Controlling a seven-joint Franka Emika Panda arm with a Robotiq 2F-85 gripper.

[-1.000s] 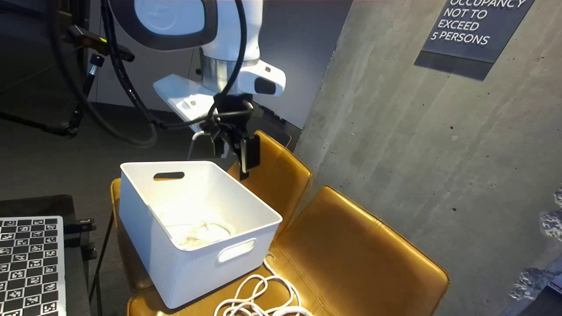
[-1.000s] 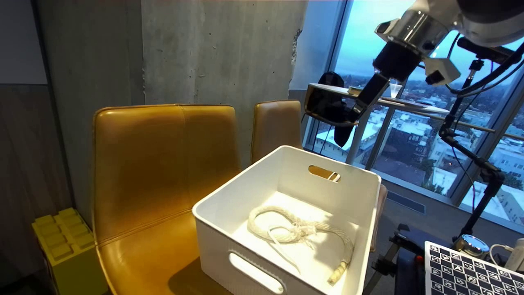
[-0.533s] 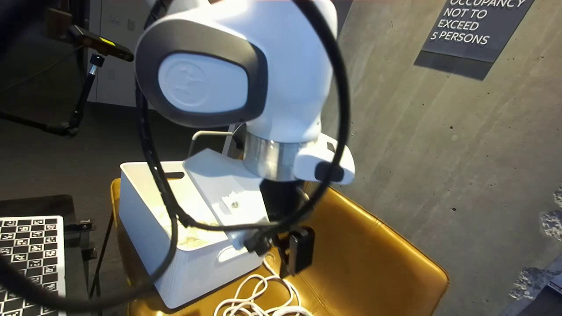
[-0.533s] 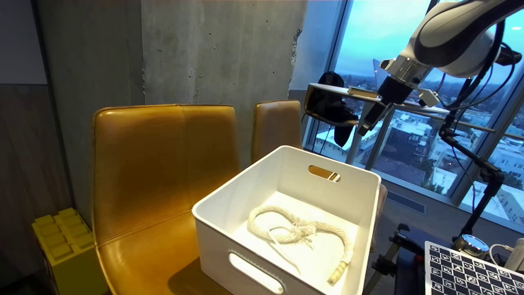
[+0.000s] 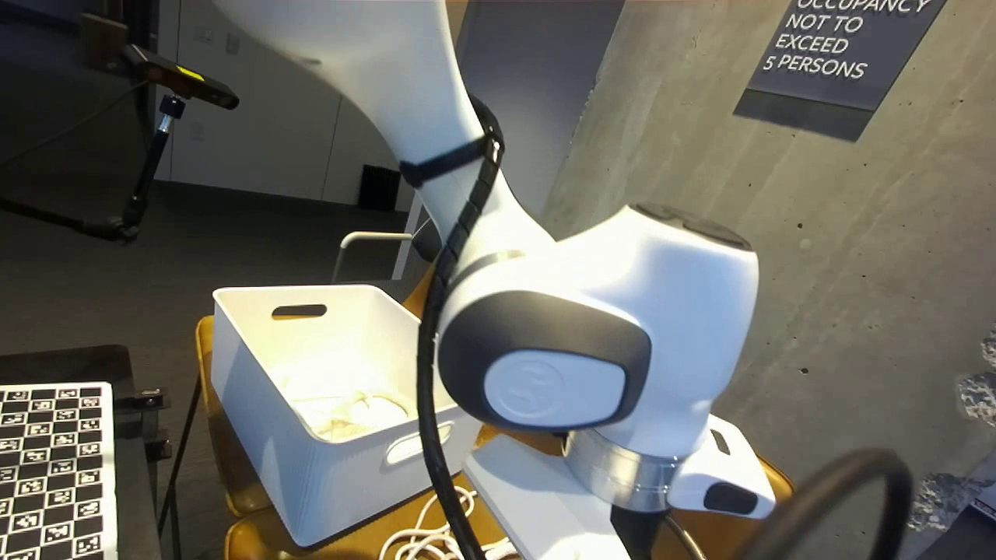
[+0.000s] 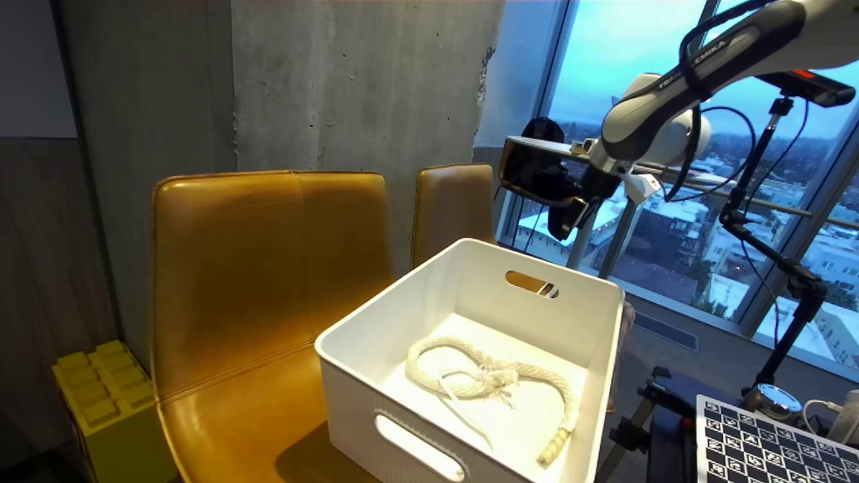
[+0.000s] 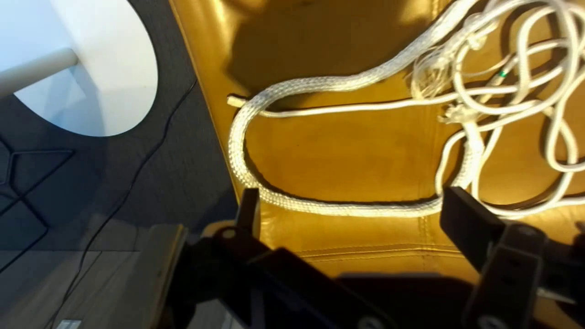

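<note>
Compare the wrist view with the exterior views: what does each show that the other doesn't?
Only the wrist view: the white disc, and the gripper plainly standing open.

Only the exterior views: the white bin, the checkered board and the concrete wall, all in both.

Shared: white rope on a gold-brown chair, seen in the wrist view and, partly behind the robot arm, in an exterior view.
</note>
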